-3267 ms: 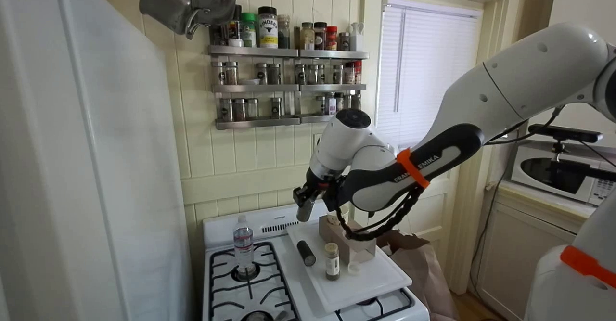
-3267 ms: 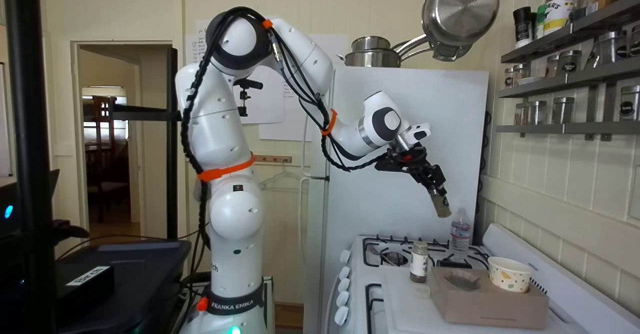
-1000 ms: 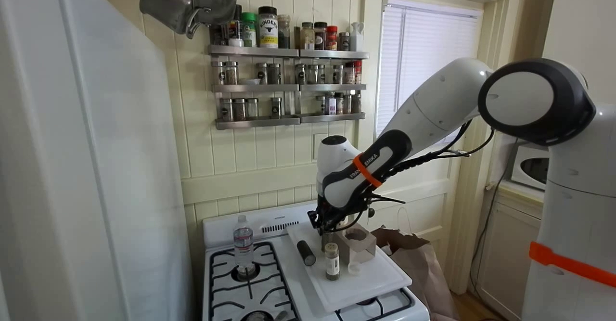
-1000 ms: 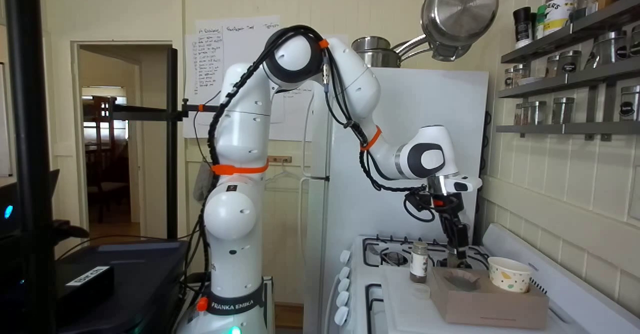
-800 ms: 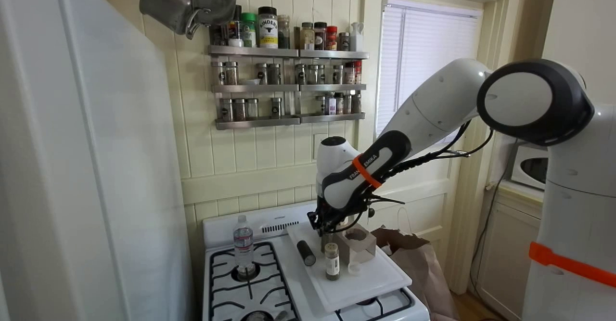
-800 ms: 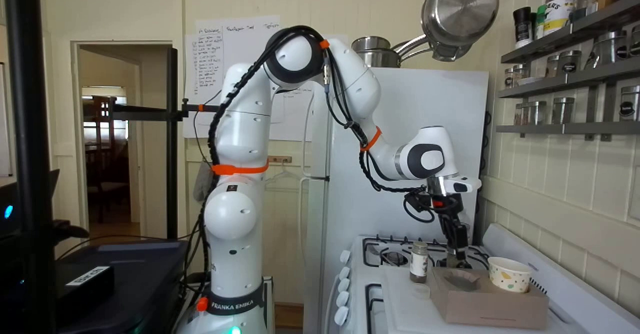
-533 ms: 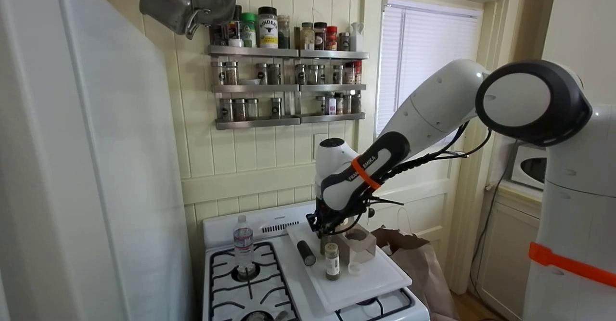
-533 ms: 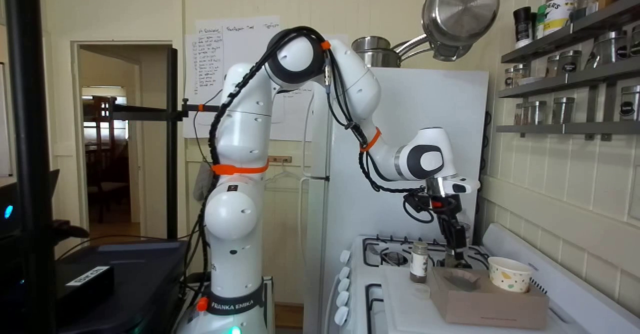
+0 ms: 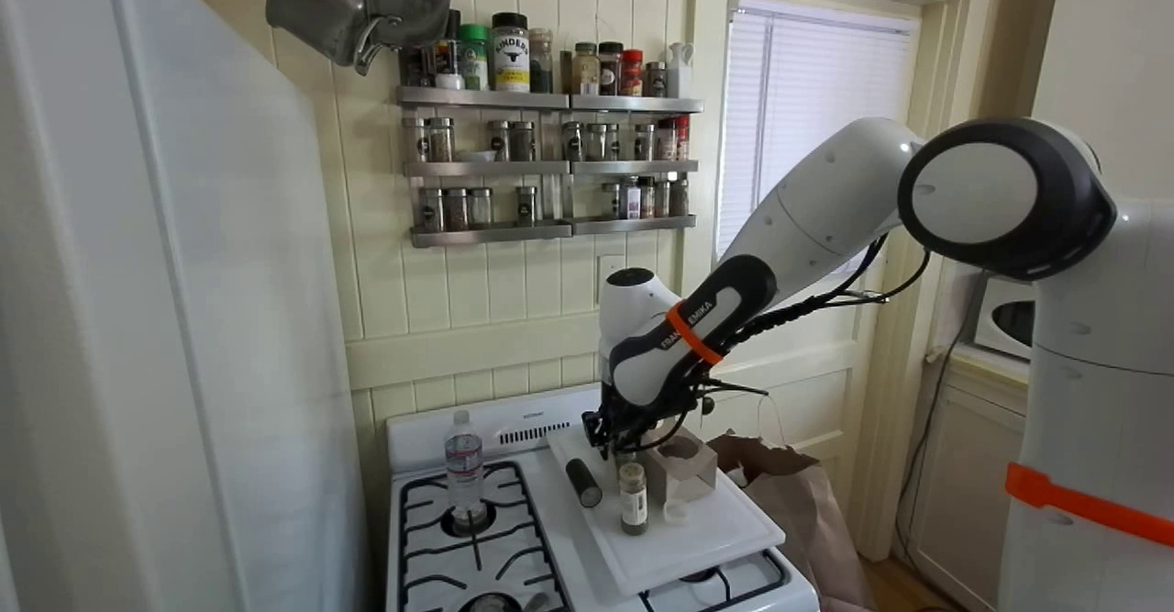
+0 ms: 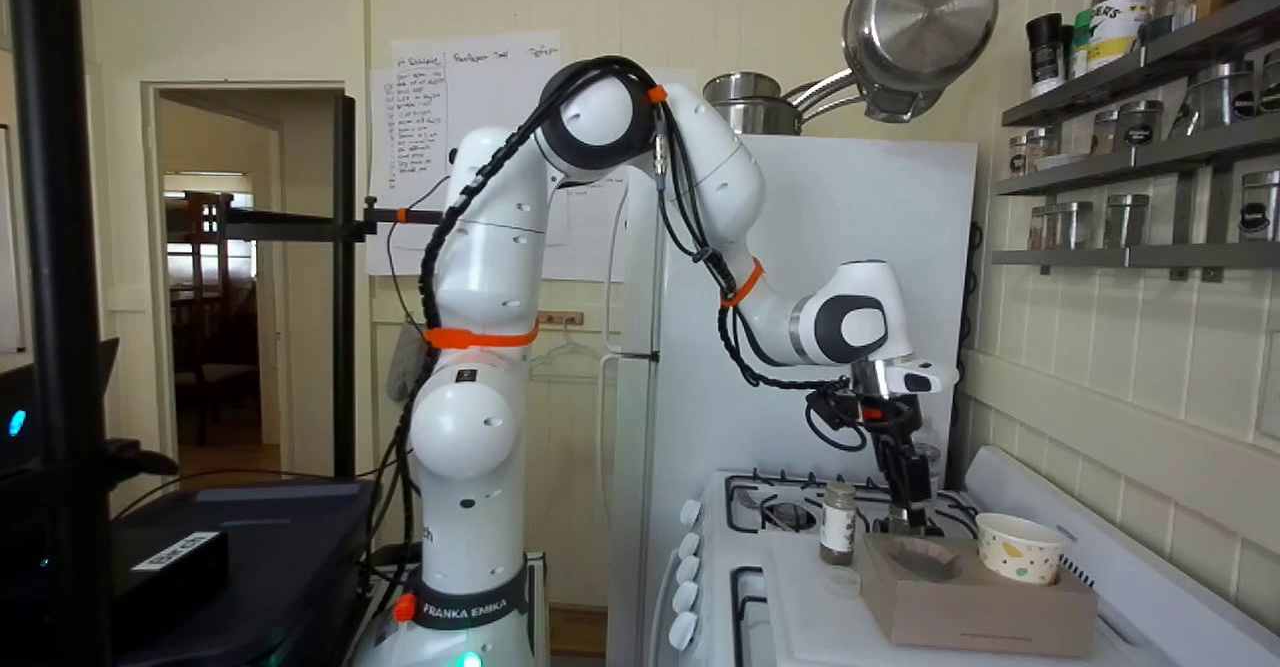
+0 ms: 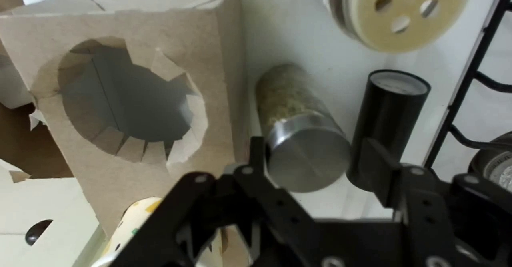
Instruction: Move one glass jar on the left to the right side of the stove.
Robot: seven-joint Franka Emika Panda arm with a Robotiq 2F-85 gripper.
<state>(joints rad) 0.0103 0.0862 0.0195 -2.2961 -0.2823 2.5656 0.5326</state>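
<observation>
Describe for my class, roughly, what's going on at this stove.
A robot arm has its gripper open at the top of a glass jar, with a gap visible on one side. The jar stands on a white board on the stove, between a cardboard box and a black cylinder lying on its side. The jar doesn't look gripped, so the placing seems about done.

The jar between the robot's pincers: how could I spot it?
On the stove lies a white board. There, look between the cardboard box and black cylinder for the jar. Unlike the cream-topped shaker, it has a silver lid without holes.
</observation>
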